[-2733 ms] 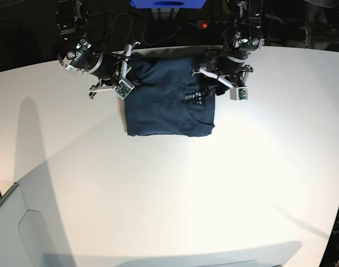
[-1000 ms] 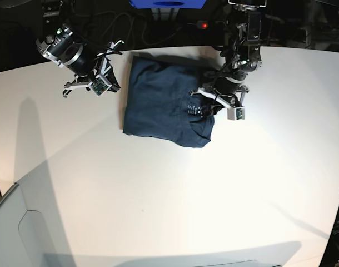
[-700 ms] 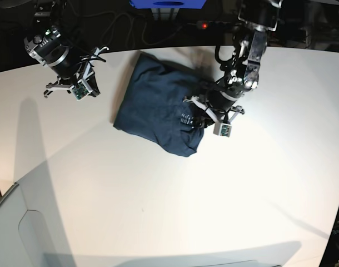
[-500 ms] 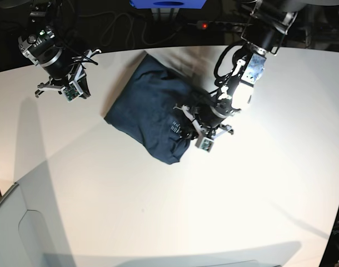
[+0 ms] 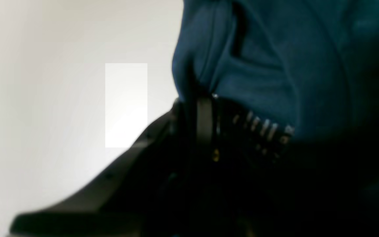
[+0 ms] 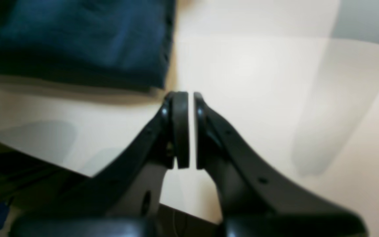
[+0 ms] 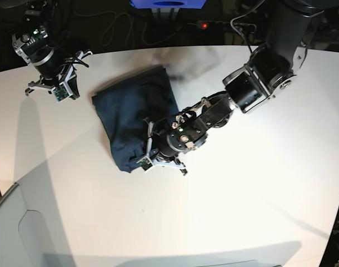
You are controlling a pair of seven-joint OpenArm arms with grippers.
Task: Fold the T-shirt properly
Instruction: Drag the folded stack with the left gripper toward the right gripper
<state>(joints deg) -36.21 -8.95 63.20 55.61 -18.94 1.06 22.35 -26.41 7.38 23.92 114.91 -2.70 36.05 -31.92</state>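
Left hand (image 7: 149, 156): lower centre of the base view, at the end of the long arm reaching in from the upper right. Clamped narrow on a bunched edge of the shirt; in the left wrist view the cloth runs straight into the closed jaws, with the white label print (image 5: 262, 126) just beside them.

Right hand (image 6: 186, 98): upper left of the base view, apart from the cloth. Pads pressed almost together, holding nothing, hanging over bare bench.

Item: dark navy-blue soft cotton T-shirt (image 7: 133, 119), folded to a compact packet, lying skewed left of centre on the base view. Its lower corner is gathered in the left hand; its upper edge is blurred.

Support: flat white bench (image 7: 225, 211), otherwise bare around the packet.

Step in hand, as judged: repositioning or turning the folded packet by its gripped corner.

Handling notes:
- Keep the pull low and parallel to the bench, so the layers slide together rather than peel apart.
- Move slowly; soft cloth dragged by one corner tends to fan open at the far end.
- Square the packet with the bench edge before letting go.
- Right hand could pin the far edge if layers begin to shift.
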